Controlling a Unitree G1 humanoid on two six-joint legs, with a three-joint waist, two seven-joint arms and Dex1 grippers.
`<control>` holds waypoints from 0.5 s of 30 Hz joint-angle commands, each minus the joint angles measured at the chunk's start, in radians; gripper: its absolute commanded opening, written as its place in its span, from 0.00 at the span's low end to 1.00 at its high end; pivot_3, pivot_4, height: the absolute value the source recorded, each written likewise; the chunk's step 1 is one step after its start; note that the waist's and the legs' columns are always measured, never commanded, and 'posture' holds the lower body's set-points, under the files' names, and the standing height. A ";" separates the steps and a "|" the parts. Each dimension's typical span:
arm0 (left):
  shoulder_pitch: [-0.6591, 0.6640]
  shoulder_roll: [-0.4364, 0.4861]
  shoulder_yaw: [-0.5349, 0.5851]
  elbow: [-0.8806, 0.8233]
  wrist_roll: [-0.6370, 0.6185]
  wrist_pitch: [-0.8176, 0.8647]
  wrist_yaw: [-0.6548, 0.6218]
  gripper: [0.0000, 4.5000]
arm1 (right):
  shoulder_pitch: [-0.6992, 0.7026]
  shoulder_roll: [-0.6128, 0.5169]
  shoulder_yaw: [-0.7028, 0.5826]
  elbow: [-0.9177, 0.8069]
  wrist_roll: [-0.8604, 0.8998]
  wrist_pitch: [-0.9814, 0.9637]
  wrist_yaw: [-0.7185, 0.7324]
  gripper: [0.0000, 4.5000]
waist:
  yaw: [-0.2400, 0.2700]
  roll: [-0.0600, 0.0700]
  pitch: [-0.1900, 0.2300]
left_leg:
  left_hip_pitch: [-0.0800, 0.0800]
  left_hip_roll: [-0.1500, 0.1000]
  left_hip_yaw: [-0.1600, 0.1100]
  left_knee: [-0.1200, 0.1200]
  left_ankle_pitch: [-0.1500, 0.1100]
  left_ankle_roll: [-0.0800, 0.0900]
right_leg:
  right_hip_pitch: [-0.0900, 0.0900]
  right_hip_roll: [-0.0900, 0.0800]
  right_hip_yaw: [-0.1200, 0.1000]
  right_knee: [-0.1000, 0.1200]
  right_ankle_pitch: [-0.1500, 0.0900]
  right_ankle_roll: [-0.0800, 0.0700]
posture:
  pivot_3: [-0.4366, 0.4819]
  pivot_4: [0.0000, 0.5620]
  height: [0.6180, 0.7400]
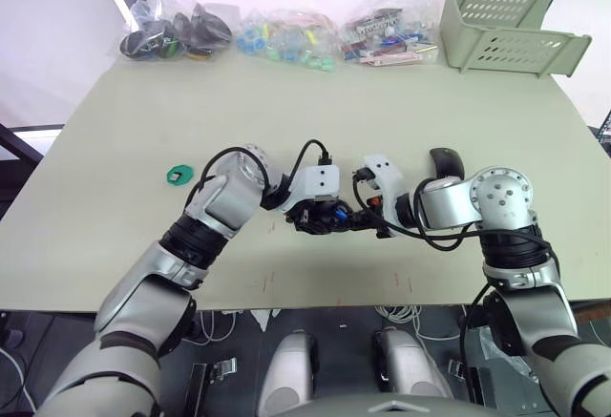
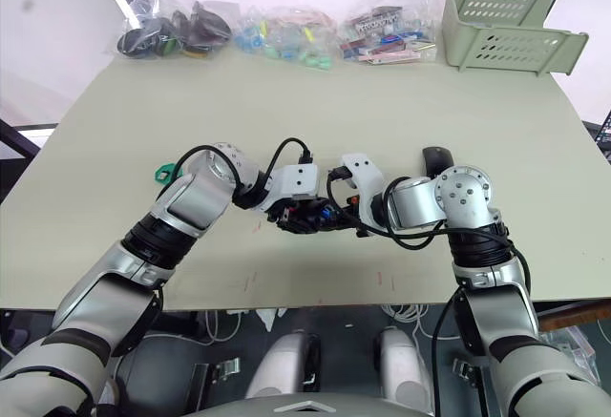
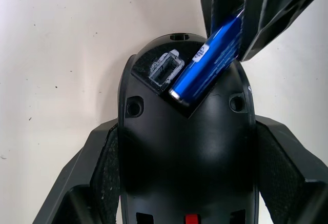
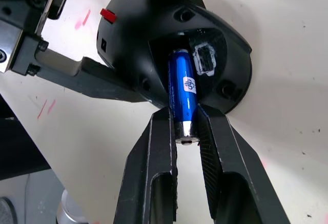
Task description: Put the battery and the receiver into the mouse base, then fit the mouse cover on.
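Note:
The black mouse base (image 3: 187, 147) sits on the table with my left gripper (image 1: 315, 215) shut on its sides, one finger (image 3: 97, 172) on each flank. The blue battery (image 4: 182, 93) leans into the base's open bay, its lower end inside and its metal-capped end clamped by my right gripper (image 4: 184, 116), which reaches in from the right. Beside the bay, the dark rectangular slot for the receiver (image 3: 166, 69) is empty, with pale marks around its rim. The smooth black mouse cover (image 1: 446, 162) lies on the table just behind my right arm.
A round green disc (image 1: 179, 175) lies left of my left arm. Several clear bags of small parts (image 1: 286, 35) line the table's far edge. A pale green slotted crate (image 1: 506, 28) stands at the back right. The table's front edge runs close below my grippers.

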 commanded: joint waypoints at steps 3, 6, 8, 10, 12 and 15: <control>0.041 -0.021 -0.049 0.004 0.024 0.009 0.013 0.65 | -0.027 -0.049 -0.013 -0.033 0.000 0.010 0.042 0.64 | 0.000 0.000 0.000 | 0.000 0.000 0.000 0.000 0.000 0.000 | 0.000 0.000 0.000 0.001 -0.001 0.001 | 0.48 0.27 1.00; 0.045 -0.020 -0.047 -0.002 0.023 0.011 0.015 0.65 | -0.007 -0.100 -0.036 -0.088 0.037 0.010 0.070 0.82 | 0.003 0.000 0.000 | -0.001 0.000 0.000 0.000 0.000 0.000 | 0.000 -0.001 0.000 0.000 -0.001 0.001 | 0.48 0.27 1.00; 0.049 -0.020 -0.045 -0.008 0.022 0.015 0.016 0.65 | 0.061 -0.178 -0.048 -0.216 0.085 0.010 0.132 0.82 | 0.002 0.000 0.000 | -0.001 -0.001 0.000 0.000 0.000 0.000 | 0.000 -0.001 0.000 -0.001 0.000 0.001 | 0.48 0.27 1.00; 0.051 -0.021 -0.045 -0.011 0.021 0.018 0.017 0.65 | 0.135 -0.234 -0.064 -0.357 0.065 -0.019 0.192 0.82 | 0.006 0.000 0.000 | -0.001 -0.001 0.000 -0.001 0.000 0.000 | 0.000 -0.001 0.000 -0.002 0.000 0.000 | 0.48 0.27 1.00; 0.053 -0.024 -0.044 -0.014 0.020 0.023 0.019 0.65 | 0.220 -0.264 -0.067 -0.453 0.013 -0.087 0.238 0.82 | 0.022 0.000 0.000 | -0.001 -0.001 -0.002 -0.002 0.000 0.000 | 0.000 -0.001 -0.002 -0.003 0.000 0.000 | 0.48 0.27 1.00; 0.055 -0.024 -0.043 -0.018 0.020 0.027 0.018 0.65 | 0.337 -0.284 -0.077 -0.536 -0.020 -0.192 0.321 0.82 | 0.018 0.000 0.000 | -0.001 -0.001 0.000 -0.002 -0.001 0.001 | 0.000 -0.001 0.000 -0.005 -0.003 0.004 | 0.48 0.27 1.00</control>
